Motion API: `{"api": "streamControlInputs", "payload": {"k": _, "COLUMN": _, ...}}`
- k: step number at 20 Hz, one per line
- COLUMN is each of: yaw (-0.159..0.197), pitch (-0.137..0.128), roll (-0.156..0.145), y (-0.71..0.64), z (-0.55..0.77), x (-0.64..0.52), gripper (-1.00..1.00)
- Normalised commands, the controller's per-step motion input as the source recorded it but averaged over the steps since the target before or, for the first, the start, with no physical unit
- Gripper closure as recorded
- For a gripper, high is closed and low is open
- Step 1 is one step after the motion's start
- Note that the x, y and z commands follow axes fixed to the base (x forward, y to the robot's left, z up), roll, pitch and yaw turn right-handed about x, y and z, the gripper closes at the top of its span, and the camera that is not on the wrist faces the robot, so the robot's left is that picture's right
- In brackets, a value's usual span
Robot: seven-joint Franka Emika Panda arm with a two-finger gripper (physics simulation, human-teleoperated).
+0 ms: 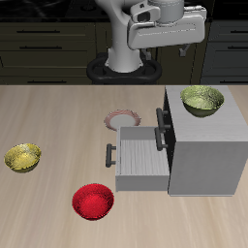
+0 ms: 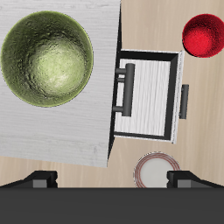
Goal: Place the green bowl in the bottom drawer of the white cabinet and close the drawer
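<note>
**benchtop_dan:** Starting at the gripper [image 1: 167, 37]: jaws look spread wide with nothing between them. In the wrist view you just catch the two dark fingertips [image 2: 39, 181] at the frame edge, far apart, only bare tabletop, a small plate and a bit of cabinet top in the gap. So released, not holding anything.

**mira_k:** And the bowl?

**benchtop_dan:** The green bowl [image 1: 202, 99] sits on top of the white cabinet [image 1: 208, 145], near the middle, upright, touching nothing else. That's the relation that matters: the bowl is below the gripper and off to one side of the jaw line, not between the fingers. It's round, so no long axis to line up with; my guess is a rim pinch after shifting over and dropping down.

**mira_k:** Drawer ready?

**benchtop_dan:** The bottom drawer [image 1: 143, 160] is already pulled out, tray empty, dark bar handle at its front. The upper one is shut.

**mira_k:** Arm pose?

**benchtop_dan:** Held high at the table's back, wrist pointing straight down, well clear of everything. Also around: a red bowl [image 1: 93, 201] near the front edge, a yellow bowl [image 1: 23, 156] well apart, and a small plate [image 1: 122, 120] on the table beside the cabinet.
</note>
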Motion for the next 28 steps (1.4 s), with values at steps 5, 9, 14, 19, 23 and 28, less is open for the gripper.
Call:
{"api": "streamControlInputs", "payload": {"k": 5, "yaw": -0.029, "pitch": -0.004, "roll": -0.012, "y": 0.15, "z": 0.24, "x": 0.28, "gripper": -1.00}}
{"api": "streamControlInputs", "payload": {"k": 9, "yaw": -0.001, "pitch": -0.008, "roll": -0.007, "y": 0.17, "z": 0.21, "x": 0.19, "gripper": -1.00}}
{"api": "streamControlInputs", "payload": {"k": 14, "yaw": -0.007, "pitch": -0.014, "roll": -0.004, "y": 0.15, "z": 0.16, "x": 0.17, "gripper": -1.00}}
{"api": "streamControlInputs", "payload": {"k": 19, "yaw": 0.021, "pitch": 0.006, "roll": -0.026, "y": 0.12, "z": 0.03, "x": 0.25, "gripper": -1.00}}
{"api": "streamControlInputs", "payload": {"k": 23, "yaw": 0.025, "pitch": 0.013, "roll": -0.030, "y": 0.03, "z": 0.01, "x": 0.25, "gripper": -1.00}}
{"api": "streamControlInputs", "payload": {"k": 28, "yaw": 0.008, "pitch": 0.006, "roll": -0.039, "y": -0.05, "z": 0.08, "x": 0.21, "gripper": -1.00}}
